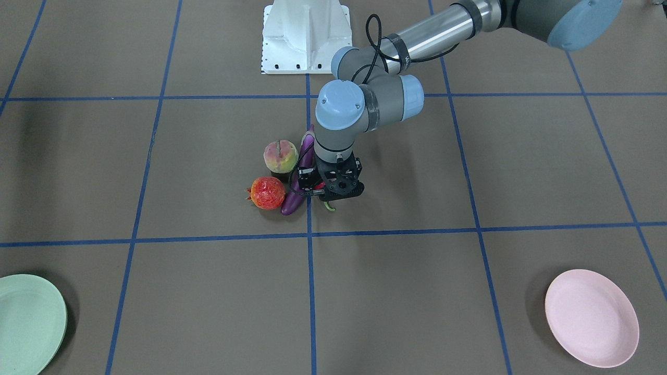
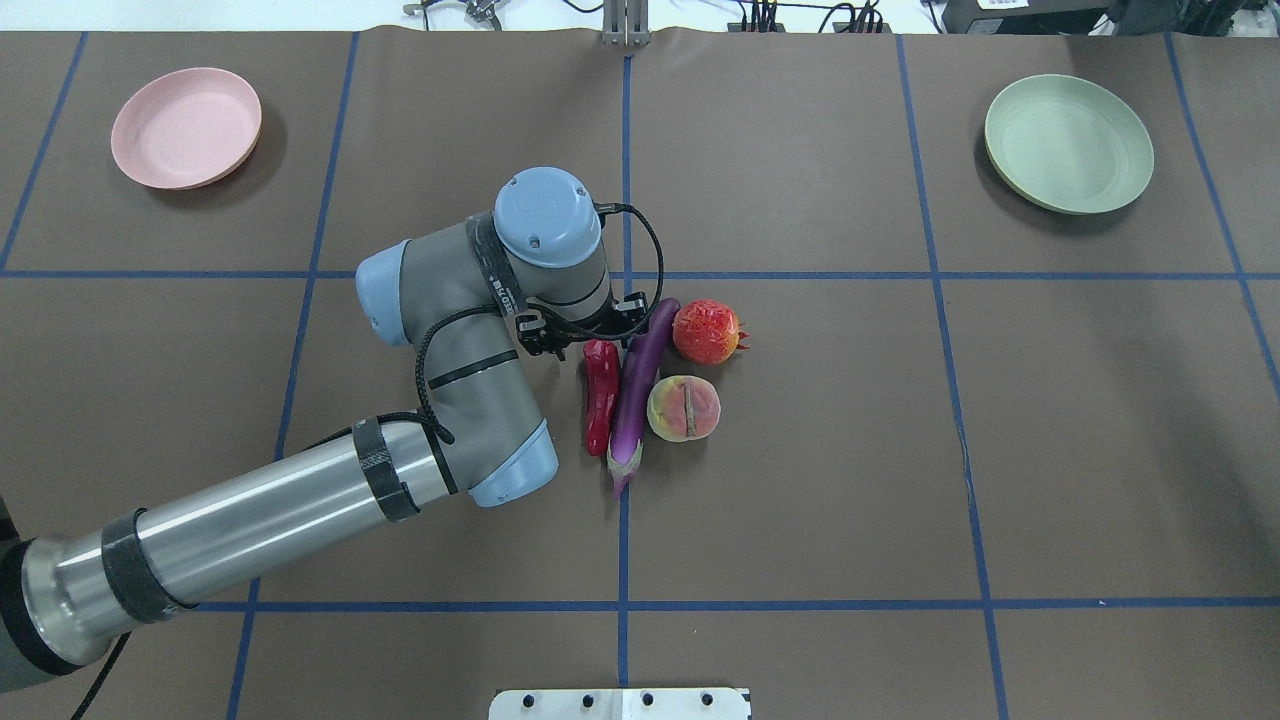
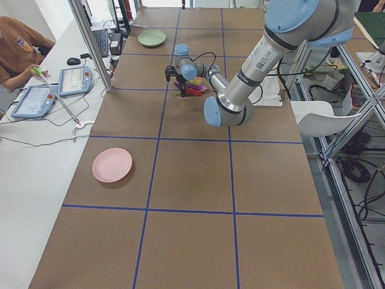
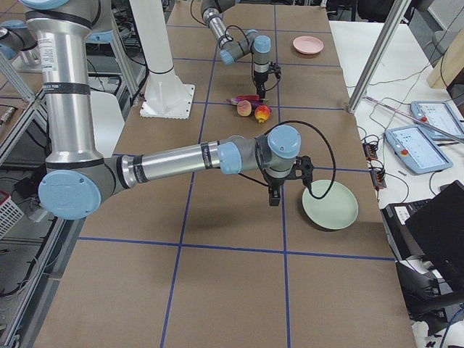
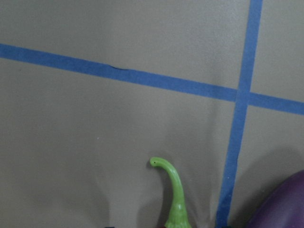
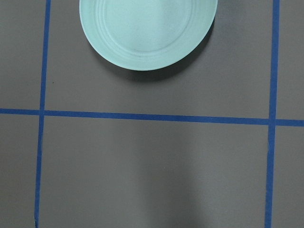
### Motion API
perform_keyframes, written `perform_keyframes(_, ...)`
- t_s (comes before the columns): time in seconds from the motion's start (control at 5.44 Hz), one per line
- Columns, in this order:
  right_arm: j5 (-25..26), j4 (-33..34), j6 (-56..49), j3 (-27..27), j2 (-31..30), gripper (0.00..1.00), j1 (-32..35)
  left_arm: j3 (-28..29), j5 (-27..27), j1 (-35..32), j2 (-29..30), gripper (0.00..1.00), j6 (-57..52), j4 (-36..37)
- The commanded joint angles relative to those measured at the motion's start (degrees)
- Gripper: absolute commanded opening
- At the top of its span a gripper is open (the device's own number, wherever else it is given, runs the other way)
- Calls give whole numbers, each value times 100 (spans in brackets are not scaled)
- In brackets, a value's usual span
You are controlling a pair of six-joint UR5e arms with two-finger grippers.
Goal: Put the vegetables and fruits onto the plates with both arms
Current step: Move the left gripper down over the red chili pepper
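Note:
The red chili pepper (image 2: pixel 600 395), purple eggplant (image 2: pixel 640 380), peach (image 2: pixel 683 408) and pomegranate (image 2: pixel 708 332) lie together at the table's middle. My left gripper (image 1: pixel 333 194) is low over the chili's stem end, and its own body hides its fingertips. The green stem (image 5: pixel 175 199) shows in the left wrist view beside the eggplant (image 5: pixel 280 204). The pink plate (image 2: pixel 186 127) and mint green plate (image 2: pixel 1068 143) stand empty at the far corners. My right gripper (image 4: pixel 274 197) hangs beside the green plate (image 4: pixel 330 204); I cannot tell whether it is open or closed.
The white fixed base (image 1: pixel 306 36) stands at the robot's edge of the table. Blue tape lines (image 2: pixel 625 230) grid the brown mat. A side desk with tablets (image 3: pixel 75 80) and a seated person (image 3: pixel 18 48) lies beyond the table's far edge.

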State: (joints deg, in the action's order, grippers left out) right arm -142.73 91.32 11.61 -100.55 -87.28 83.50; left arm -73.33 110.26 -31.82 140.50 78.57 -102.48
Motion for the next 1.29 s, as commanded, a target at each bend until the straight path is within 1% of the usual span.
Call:
perform_keyframes(0.0,0,0,0,9,0,100,0,-50,66,9,-5,77,1,8)
perform_keyframes(0.18,0,0,-9,61,0,100,0,-76,310,9,-48,72,1,26)
perform_keyframes(0.55,0,0,0,97,18,100,9,-85,304,9,-66,63,1,26)
perform_keyframes(0.74,-9,0,8,80,26,100,0,-146,312,18,-66,45,9,52)
perform_keyframes(0.92,-9,0,8,53,26,100,0,-277,321,18,-171,20,9,61)
perform_keyframes(1.1,-18,0,17,44,44,100,0,-731,312,26,-546,0,9,61)
